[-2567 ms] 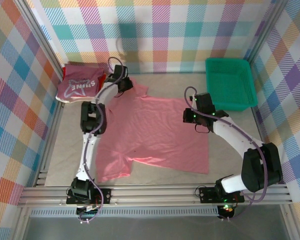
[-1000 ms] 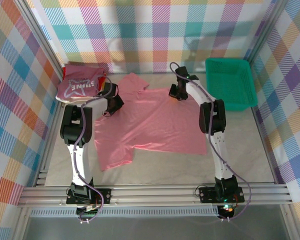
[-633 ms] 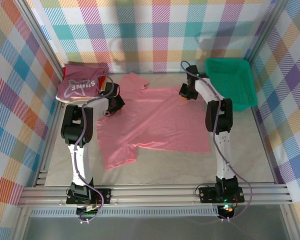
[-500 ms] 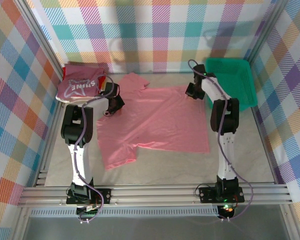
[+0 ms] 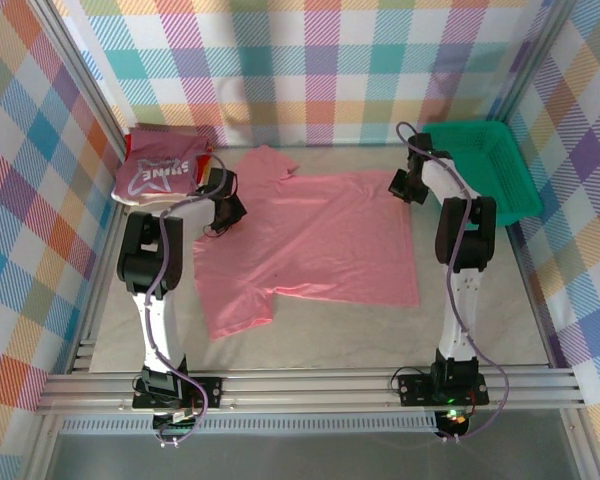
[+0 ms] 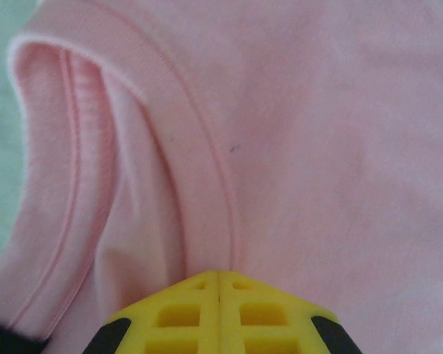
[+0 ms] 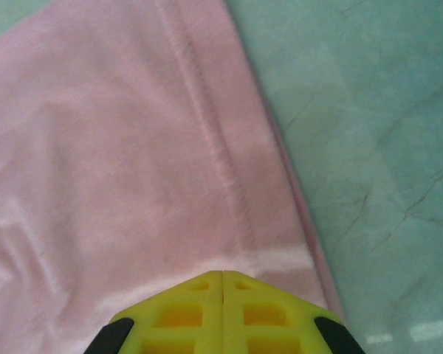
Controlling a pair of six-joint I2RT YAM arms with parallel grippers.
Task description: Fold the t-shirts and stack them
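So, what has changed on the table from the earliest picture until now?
The right gripper, shut on the far right corner of the salmon-pink t-shirt, has moved rightward, toward the green basket, which itself shifted right. The left gripper came nearer along the shirt's left side and pinches the neckline. The folded shirt stack at far left stayed put.

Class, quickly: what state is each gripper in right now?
Left gripper: shut on the salmon-pink t-shirt, at its collar.
Right gripper: shut on the same t-shirt's hem.
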